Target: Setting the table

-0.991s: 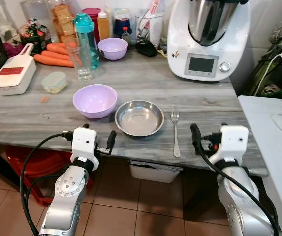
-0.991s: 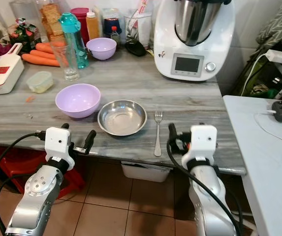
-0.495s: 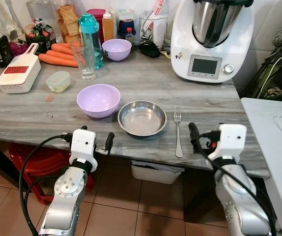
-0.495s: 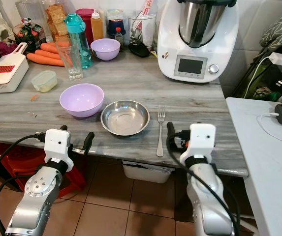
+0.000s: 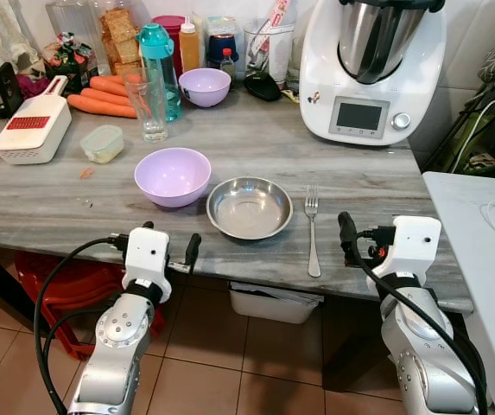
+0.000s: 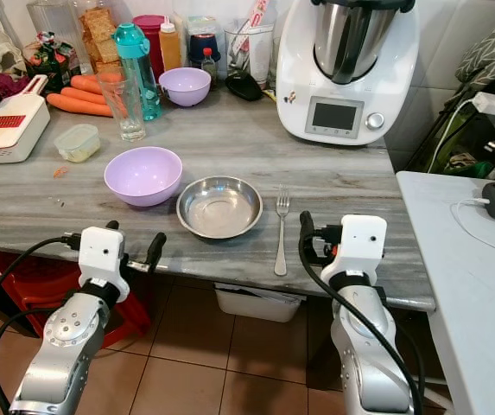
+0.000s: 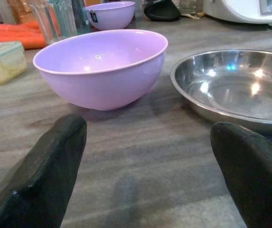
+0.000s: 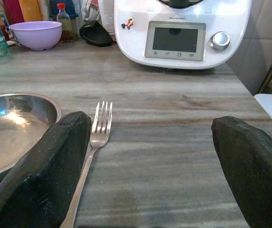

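Grey wood-grain table (image 5: 377,186) runs across my head view, with a steel bowl (image 5: 249,207) near its front edge, a fork (image 5: 312,229) just beside it on the robot's right and a lilac bowl (image 5: 172,175) on its left, close but apart. My left gripper (image 5: 171,255) hovers at the table edge before the lilac bowl, fingers spread wide and empty. My right gripper (image 8: 145,166) sits by the fork's handle end, fingers (image 8: 45,166) splayed apart, holding nothing. A second lilac bowl (image 5: 205,86), a glass (image 5: 148,104) and carrots (image 5: 100,93) crowd the back; what looks like a grater (image 5: 29,130) lies at far left. A white kitchen machine (image 5: 372,73) is cut off by the top of the frame.
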Motion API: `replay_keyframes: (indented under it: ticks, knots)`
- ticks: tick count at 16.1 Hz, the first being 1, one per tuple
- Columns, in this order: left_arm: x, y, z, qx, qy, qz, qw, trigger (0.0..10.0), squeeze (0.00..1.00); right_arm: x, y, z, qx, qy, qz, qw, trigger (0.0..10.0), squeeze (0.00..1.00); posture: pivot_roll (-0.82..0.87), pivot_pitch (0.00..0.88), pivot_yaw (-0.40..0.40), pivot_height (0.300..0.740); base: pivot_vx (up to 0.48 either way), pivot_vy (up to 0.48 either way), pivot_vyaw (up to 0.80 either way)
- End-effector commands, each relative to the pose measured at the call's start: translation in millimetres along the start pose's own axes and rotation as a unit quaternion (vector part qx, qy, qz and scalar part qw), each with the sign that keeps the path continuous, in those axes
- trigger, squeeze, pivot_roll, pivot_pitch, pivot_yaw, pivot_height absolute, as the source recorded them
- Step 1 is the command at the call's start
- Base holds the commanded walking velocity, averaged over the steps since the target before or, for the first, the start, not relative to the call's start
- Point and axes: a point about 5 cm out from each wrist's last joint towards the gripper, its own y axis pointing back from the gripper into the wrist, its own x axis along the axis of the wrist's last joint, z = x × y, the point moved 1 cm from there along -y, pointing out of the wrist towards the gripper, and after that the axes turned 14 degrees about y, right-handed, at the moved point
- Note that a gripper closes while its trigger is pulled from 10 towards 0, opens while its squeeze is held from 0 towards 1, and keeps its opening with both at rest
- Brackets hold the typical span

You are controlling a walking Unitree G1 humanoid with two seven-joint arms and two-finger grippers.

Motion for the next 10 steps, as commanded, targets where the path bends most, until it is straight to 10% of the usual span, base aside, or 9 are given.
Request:
replay_keyframes:
  ticks: [1, 10]
  knots:
    - [-2.0, 0.4, 0.0, 0.001, -0.005, -0.005, 1.0, 10.0, 0.0, -2.9, -0.6, 2.4, -0.003, -0.003, -0.009, 1.0, 10.0, 0.0, -0.05, 0.046, -0.008, 0.74, -0.24, 0.0, 0.0]
    - [-1.8, -0.3, 0.3, 0.005, -0.005, -0.003, 1.0, 10.0, 0.0, -6.8, 3.1, 1.9, -0.001, 0.003, -0.01, 1.0, 10.0, 0.0, -0.05, 0.052, -0.008, 0.74, -0.237, 0.0, 0.0]
